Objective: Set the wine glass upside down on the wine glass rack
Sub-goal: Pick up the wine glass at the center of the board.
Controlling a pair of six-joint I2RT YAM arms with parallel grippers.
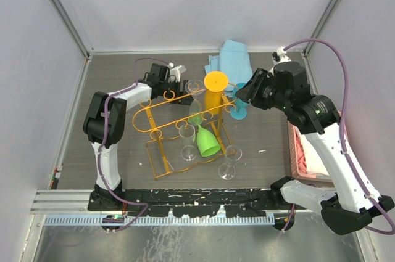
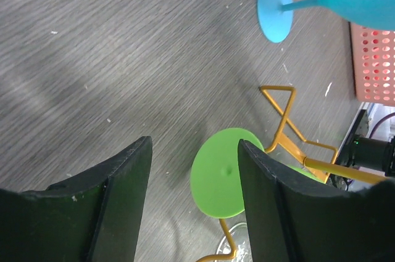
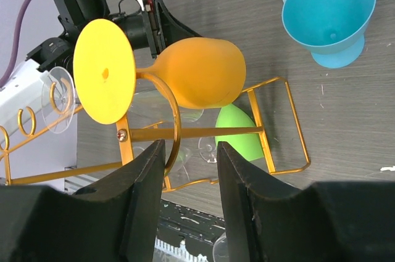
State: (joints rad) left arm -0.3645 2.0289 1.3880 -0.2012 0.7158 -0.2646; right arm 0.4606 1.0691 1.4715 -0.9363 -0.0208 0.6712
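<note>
The orange-gold wine glass rack [image 1: 162, 103] stands mid-table. A yellow wine glass [image 3: 200, 80] hangs upside down at its right end, foot [image 1: 216, 81] on top. A green wine glass [image 1: 208, 142] lies on its side under the rack, and its foot [image 2: 221, 179] shows beyond my left gripper [image 2: 194, 145], which is open at the rack's far side [image 1: 179, 76] and holds nothing. A blue wine glass [image 1: 239, 108] stands upright on the table right of the rack. My right gripper [image 1: 242, 94] hovers next to it, open and empty [image 3: 190, 151], with a rack loop [image 3: 176, 120] by its left finger.
Clear glasses stand or hang around the rack [image 1: 187, 151], [image 1: 229, 163], [image 1: 194, 86]. A light blue cloth [image 1: 229, 58] lies at the back. A pink perforated basket [image 2: 373, 65] sits at the table's right edge. Grey walls close in the sides and back.
</note>
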